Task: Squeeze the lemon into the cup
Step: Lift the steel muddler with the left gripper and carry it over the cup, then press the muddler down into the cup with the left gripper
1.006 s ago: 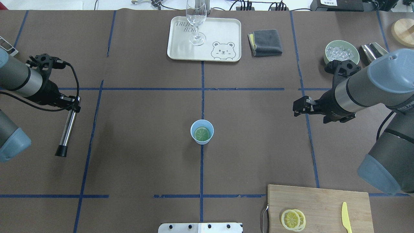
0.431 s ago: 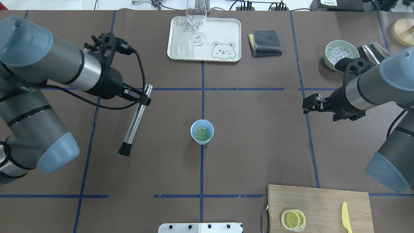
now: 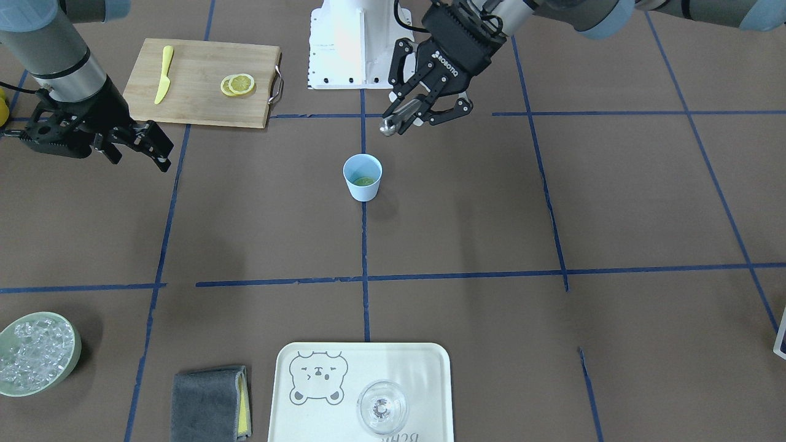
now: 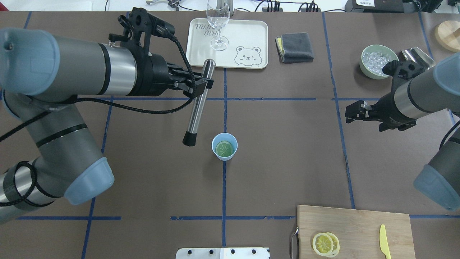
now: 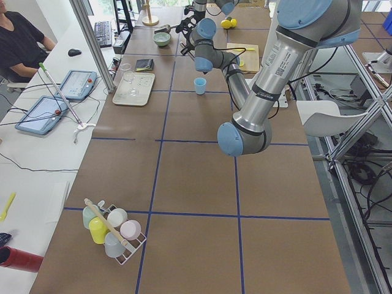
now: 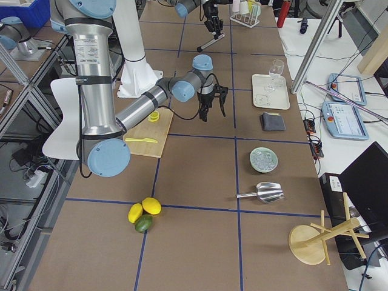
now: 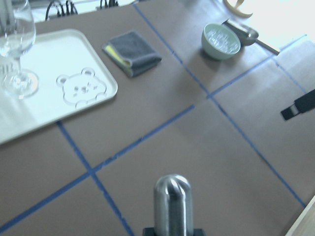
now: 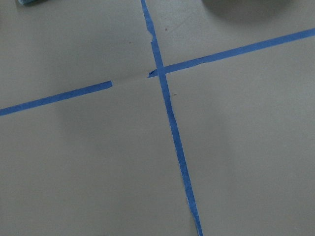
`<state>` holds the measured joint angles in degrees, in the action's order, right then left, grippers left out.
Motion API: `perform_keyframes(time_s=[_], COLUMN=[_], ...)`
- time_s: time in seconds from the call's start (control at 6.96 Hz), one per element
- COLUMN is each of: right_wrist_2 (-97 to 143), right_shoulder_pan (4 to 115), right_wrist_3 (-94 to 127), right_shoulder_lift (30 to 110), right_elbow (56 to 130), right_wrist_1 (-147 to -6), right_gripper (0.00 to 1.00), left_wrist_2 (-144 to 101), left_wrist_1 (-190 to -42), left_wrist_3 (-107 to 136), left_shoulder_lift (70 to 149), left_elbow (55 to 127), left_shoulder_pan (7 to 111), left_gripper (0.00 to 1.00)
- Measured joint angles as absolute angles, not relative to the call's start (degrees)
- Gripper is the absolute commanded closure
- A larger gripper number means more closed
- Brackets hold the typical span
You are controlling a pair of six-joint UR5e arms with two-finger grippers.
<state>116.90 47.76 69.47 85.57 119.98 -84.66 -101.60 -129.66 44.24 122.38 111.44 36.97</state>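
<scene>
Gripping a steel muddler (image 4: 197,108) in my left gripper (image 4: 199,86), I have both fingers closed on its shaft near the upper end. The muddler's long axis runs at a slant in the overhead view. Its rounded steel top sits up by the near edge of the bear tray (image 4: 251,36), and its black tip points down and back toward my base. That tip lies just to the left of the cup (image 4: 214,144) in the overhead view and is apart from it. From the front camera the tool is foreshortened, showing mostly its rounded steel end below my left gripper's fingers (image 3: 455,112), behind the cup and above the table.

The light blue cup stands upright at the middle of the table, on the blue tape line that runs away from me. The lemon (image 4: 224,148) slice lies flat in its bottom, cut face up, looking greenish inside the blue walls.

My right gripper (image 4: 351,113) hovers well off to the cup's right with its fingers spread and nothing between them, pointing almost straight down at the table.

Two more lemon slices (image 4: 325,244) overlap on the wooden cutting board (image 4: 359,223) near my base, with a yellow plastic knife (image 4: 384,241) beside them.
</scene>
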Motion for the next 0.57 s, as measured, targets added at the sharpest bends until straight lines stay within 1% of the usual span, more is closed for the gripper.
perform_keyframes(time_s=[0.29,0.43,0.57], right_wrist_2=[118.87,119.58,119.9], right_shoulder_pan=[49.83,50.41,50.67], right_wrist_3=[67.43,66.91,66.71], right_shoulder_lift=[86.37,86.59,86.63], right_elbow=[119.81,119.73,119.67], right_wrist_1=[-84.72,-84.72,-84.73], right_gripper=[0.0,0.0,0.0], left_wrist_2=[-78.71,-65.91,-57.26], left_wrist_1=[-139.92,-143.95,-147.02], left_wrist_3=[43.91,43.12,41.31], left_shoulder_lift=[122.48,122.55,122.56], left_elbow=[108.42,105.48,103.02], left_shoulder_pan=[27.19,21.26,17.47], left_gripper=[1.0,1.0,1.0])
